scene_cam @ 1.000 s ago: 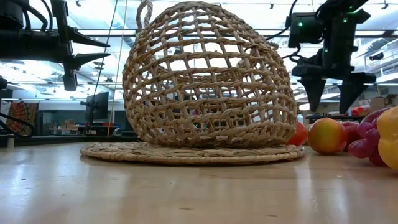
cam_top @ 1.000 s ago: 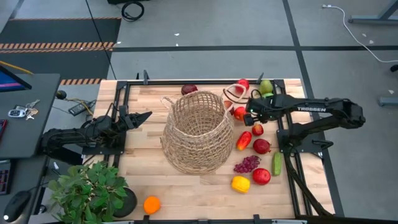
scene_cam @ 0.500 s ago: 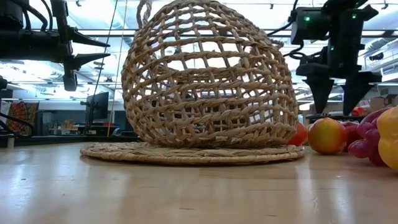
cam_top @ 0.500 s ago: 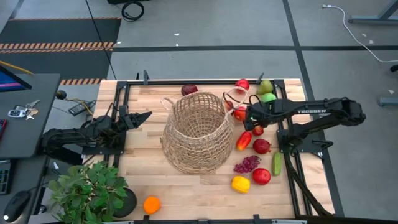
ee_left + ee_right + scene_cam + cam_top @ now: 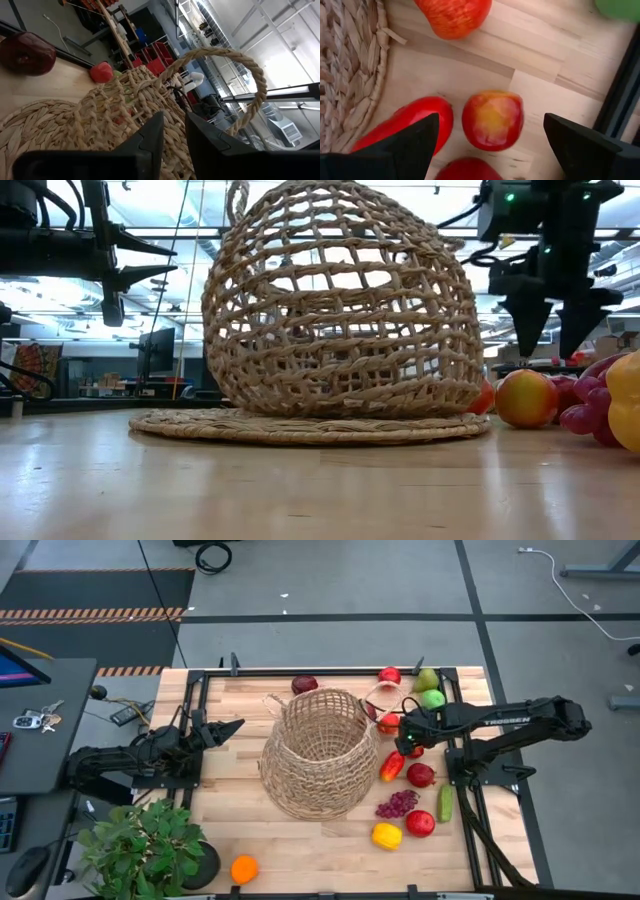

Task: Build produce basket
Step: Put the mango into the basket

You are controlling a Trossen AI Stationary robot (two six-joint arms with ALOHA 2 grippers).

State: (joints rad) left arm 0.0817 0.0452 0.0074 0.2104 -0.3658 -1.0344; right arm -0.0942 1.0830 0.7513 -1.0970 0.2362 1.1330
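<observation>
Right gripper above a red-yellow apple, beside the wicker basket.

Basket [image 5: 318,752] stands mid-table on a woven mat [image 5: 300,425]. Left gripper [image 5: 232,727], fingers slightly apart, waits at the table's left. Right gripper [image 5: 404,735] hangs with fingers [image 5: 580,142] spread wide; the small apple [image 5: 493,120] lies between them, untouched, red pepper [image 5: 407,125] just beside.

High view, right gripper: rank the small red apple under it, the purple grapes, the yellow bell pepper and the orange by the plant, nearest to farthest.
From the right gripper, fingers open:
1. Small red apple, directly beneath it, beside the basket.
2. Purple grapes, toward the table's near edge.
3. Yellow bell pepper, past the grapes, close to the near edge.
4. Orange, far across at the near-left corner by the potted plant.
</observation>
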